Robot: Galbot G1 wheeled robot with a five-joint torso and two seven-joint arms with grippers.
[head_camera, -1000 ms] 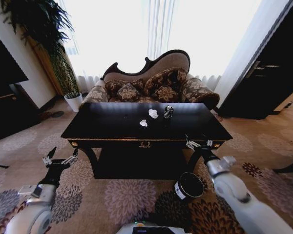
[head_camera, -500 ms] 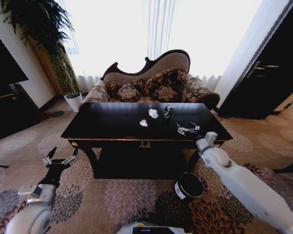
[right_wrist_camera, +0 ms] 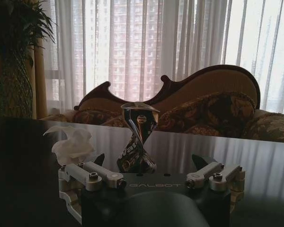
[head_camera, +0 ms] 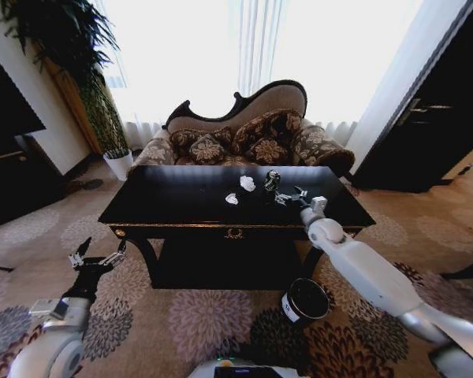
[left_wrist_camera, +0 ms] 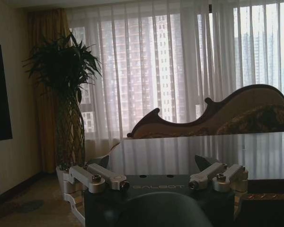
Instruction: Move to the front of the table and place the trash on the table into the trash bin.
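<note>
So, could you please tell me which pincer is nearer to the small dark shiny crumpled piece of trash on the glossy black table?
The right pincer, open over the table just beside the dark piece; the left pincer hangs low off the table's front-left corner.

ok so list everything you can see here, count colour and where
table: 1, glossy black, centre of room
white paper lumps: 2, white, on the tabletop right of centre
dark crushed piece: 1, dark shiny, upright beside the farther lump
trash bin: 1, black with white label, on the carpet by the table's front right leg
sofa: 1, patterned brown, behind the table
potted plant: 1, green, far left corner
right gripper: open, over the tabletop beside the dark piece
left gripper: open, low at the table's front left
</note>
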